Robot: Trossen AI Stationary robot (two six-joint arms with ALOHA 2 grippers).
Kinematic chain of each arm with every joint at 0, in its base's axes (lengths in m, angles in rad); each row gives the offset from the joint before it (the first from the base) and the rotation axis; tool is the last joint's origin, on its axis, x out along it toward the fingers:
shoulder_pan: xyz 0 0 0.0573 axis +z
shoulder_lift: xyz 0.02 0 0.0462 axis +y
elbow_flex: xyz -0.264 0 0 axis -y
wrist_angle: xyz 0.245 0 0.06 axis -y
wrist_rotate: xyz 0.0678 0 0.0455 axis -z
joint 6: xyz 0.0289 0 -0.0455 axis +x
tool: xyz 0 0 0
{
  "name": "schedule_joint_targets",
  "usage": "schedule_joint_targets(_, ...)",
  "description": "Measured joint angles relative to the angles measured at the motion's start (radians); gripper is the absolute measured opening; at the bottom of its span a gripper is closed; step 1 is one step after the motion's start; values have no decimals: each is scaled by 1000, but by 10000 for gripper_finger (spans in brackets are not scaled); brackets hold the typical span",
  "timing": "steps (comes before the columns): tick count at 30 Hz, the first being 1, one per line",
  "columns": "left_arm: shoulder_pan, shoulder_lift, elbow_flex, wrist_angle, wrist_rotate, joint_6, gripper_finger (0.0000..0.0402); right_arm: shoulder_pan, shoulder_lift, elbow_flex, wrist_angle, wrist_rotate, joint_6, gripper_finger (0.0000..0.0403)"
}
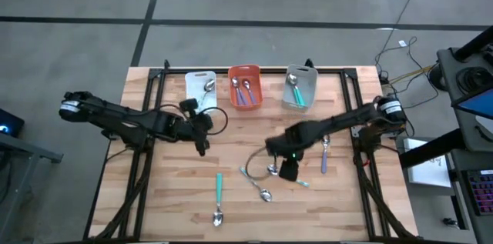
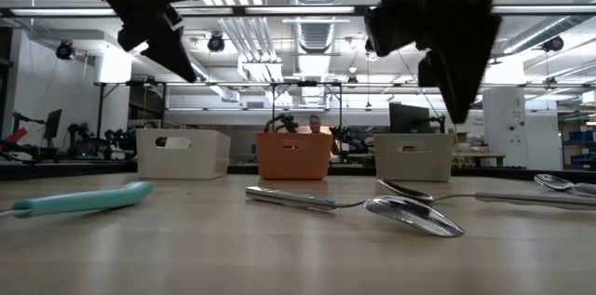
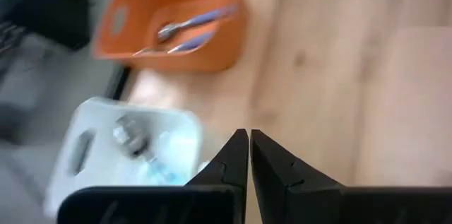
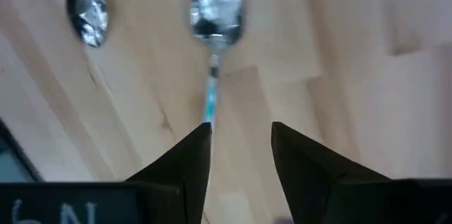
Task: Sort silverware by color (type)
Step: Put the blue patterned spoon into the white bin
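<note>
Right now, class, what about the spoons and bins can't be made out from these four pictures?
- White bin: left wrist view, contents blurred.
- Grey bin: low view, its wall hides what's inside.
- Spoon ahead of the right gripper: right wrist view, handle end hidden behind a finger.
- Purple spoon: high view, too small for detail.

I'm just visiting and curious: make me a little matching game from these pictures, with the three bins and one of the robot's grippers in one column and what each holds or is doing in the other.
Column one:
1. orange bin
2. grey bin
3. white bin
4. left gripper

Column two:
A. shut, holding nothing
B. spoons with purple handles
C. spoons with teal handles
D. leftmost of the three bins, holds one spoon

Pairs: 1-B, 2-C, 3-D, 4-A
</note>
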Motion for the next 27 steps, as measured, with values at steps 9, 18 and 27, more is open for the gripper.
schedule_joint_targets(9, 0, -36, -91, 203, 145, 180, 0, 141, 18, -83, 122, 44, 207, 118)
schedule_joint_targets(18, 2, -238, -194, 344, 294, 283, 0, 196, 18, -51, 119, 145, 401, 102)
schedule_joint_targets(27, 2, -414, -273, 421, 258, 303, 0, 192, 18, -33, 125, 251, 453, 116)
